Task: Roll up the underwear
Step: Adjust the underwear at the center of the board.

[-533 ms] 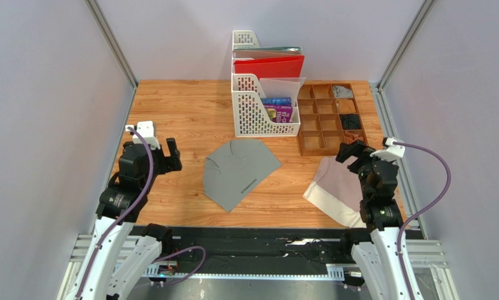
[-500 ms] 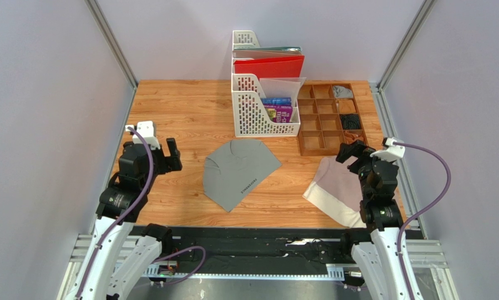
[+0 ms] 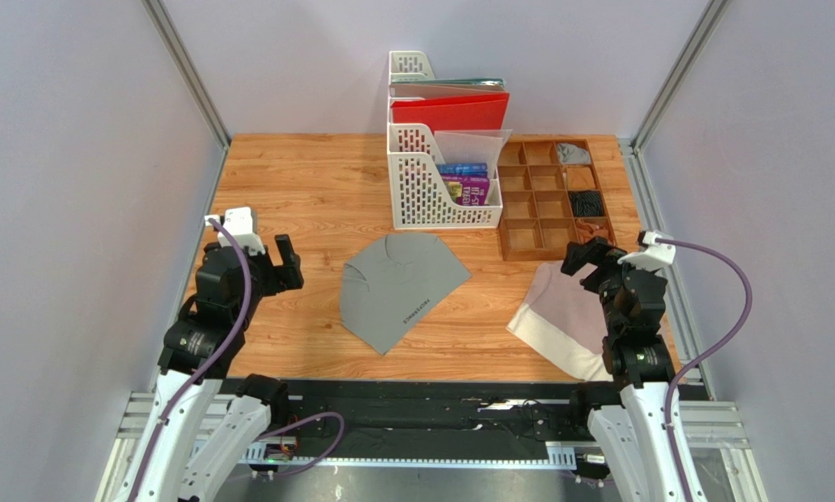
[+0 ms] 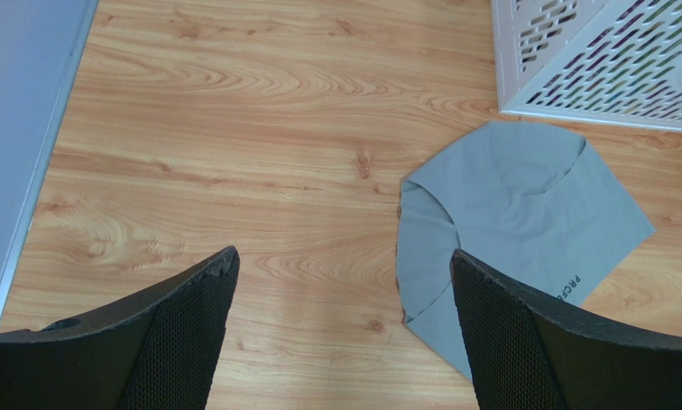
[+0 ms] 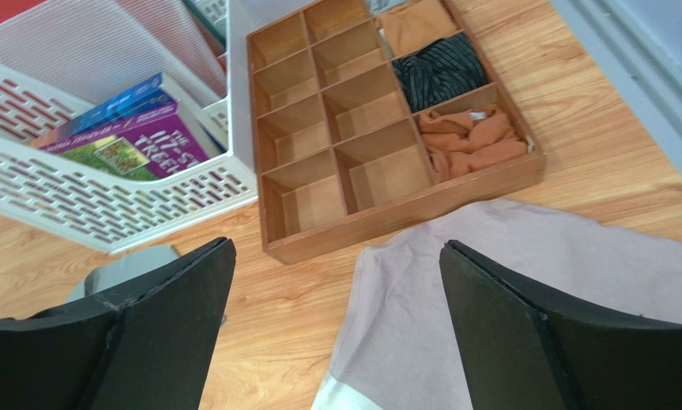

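Observation:
The grey underwear (image 3: 400,287) lies flat in the middle of the table, a tiny dark printed line near its front edge; the left wrist view shows it (image 4: 524,222) to the right. The pinkish-beige underwear (image 3: 563,314) with a cream edge band lies flat at the right, also seen in the right wrist view (image 5: 524,290). My left gripper (image 3: 281,264) hangs open above bare wood left of the grey piece, holding nothing (image 4: 344,266). My right gripper (image 3: 587,257) hangs open over the beige piece's far edge, empty (image 5: 336,256).
A white file rack (image 3: 440,176) with books and a red folder stands at the back centre. A wooden divided tray (image 3: 531,225) with rolled cloth in several cells sits right of it (image 5: 318,248). Grey walls close in both sides.
The left arm has shifted slightly back and to the left. The right arm and both garments are unchanged.

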Robot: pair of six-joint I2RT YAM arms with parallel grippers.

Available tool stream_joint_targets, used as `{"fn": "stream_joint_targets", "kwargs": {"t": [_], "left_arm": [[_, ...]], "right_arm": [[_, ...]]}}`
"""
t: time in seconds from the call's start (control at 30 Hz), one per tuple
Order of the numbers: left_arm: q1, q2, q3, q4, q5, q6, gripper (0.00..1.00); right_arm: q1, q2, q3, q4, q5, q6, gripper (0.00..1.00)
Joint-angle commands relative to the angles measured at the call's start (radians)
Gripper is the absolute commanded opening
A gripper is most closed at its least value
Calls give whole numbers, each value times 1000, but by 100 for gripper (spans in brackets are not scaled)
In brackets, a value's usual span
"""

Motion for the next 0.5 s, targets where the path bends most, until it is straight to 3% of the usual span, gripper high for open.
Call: {"fn": "stream_joint_targets", "kwargs": {"t": [0.0,0.17,0.3,0.47], "left_arm": [[2,53,-4,-36,27,-50,95],[2,136,-2,-47,113,-101,89],[-13,158,-68,2,184,-184,87],[-41,181,-137,45,193,-248,85]], "right_arm": [[2,33,28,57,-148,-21,93],[94,152,48,92,-202,40,88],[434,315,95,123,14,74,87],[753,535,120,219,93,152,81]]}}
